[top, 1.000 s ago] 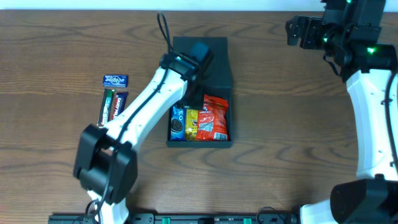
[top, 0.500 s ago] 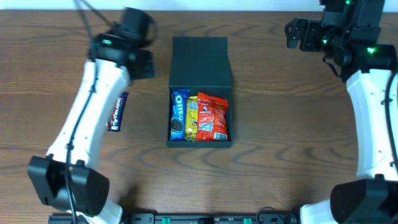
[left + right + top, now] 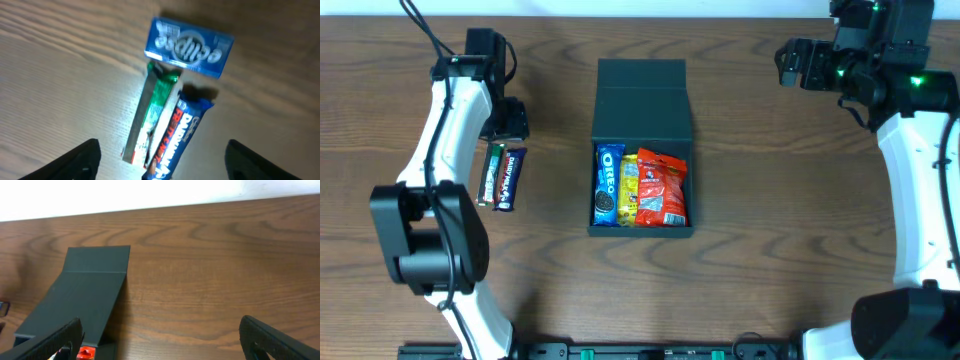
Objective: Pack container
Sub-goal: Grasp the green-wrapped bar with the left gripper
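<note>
Wooden table [image 3: 770,250] is bearing the open container [image 3: 642,100], left gripper [image 3: 162,157] is hovering spread above a gum pack [image 3: 190,47], right gripper [image 3: 160,330] is hanging spread too

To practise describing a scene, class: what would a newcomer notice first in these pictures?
The open dark container in the middle, holding a blue Oreo packet and a red snack bag, draws the eye first. Left of it lie a green bar and a blue chocolate bar side by side, with an Eclipse pack beneath the open left pincer.
</note>
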### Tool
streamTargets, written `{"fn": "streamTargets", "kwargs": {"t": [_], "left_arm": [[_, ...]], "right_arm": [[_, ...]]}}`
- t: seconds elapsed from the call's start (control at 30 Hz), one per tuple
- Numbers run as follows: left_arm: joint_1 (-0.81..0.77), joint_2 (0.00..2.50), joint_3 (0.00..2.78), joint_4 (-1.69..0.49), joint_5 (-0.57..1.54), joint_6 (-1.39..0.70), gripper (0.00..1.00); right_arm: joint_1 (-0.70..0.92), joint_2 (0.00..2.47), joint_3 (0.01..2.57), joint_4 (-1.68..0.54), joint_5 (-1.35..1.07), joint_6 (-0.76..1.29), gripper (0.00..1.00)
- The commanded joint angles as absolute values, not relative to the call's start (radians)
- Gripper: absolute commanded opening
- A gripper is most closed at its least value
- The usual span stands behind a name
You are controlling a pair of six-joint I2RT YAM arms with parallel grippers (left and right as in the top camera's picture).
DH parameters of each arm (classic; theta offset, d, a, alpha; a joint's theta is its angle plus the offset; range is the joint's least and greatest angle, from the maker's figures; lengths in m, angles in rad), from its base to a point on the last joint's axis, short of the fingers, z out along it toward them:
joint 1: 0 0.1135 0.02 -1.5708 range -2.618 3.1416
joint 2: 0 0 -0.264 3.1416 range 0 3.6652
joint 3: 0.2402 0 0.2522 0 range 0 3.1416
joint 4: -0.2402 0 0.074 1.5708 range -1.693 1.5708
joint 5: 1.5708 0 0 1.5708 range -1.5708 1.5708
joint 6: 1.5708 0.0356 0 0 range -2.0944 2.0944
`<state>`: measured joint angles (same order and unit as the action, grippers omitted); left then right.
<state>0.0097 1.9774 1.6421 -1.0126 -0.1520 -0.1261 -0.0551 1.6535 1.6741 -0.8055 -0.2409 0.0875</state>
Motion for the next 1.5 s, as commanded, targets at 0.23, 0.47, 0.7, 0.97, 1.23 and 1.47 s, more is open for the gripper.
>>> {"fn": "streamTargets", "kwargs": {"t": [0.23, 0.47, 0.7, 0.97, 1.23, 1.47], "left_arm": [[0.053, 2.019, 1.584, -1.148, -0.111, -0.037, 0.72], [0.140, 2.000, 1.540, -1.136, 0.023, -0.014, 0.69], [0.170, 1.993, 1.455, -1.059, 0.070, 0.032, 0.72], [0.170, 1.993, 1.444, -0.972, -0.052, 0.081, 0.78], [0.171, 1.993, 1.444, -0.822, -0.053, 0.170, 0.76], [0.171, 2.003, 1.443, -0.733, -0.046, 0.181, 0.72]], "right_arm": [[-0.057, 1.633, 1.673, -0.808, -0.255, 0.096, 0.99], [-0.057, 1.634, 1.673, -0.797, -0.255, 0.096, 0.99], [-0.057, 1.634, 1.673, -0.796, -0.255, 0.096, 0.99], [-0.057, 1.635, 1.673, -0.789, -0.255, 0.096, 0.99], [-0.057, 1.635, 1.673, -0.794, -0.255, 0.096, 0.99], [-0.057, 1.635, 1.673, -0.799, -0.255, 0.096, 0.99]]}}
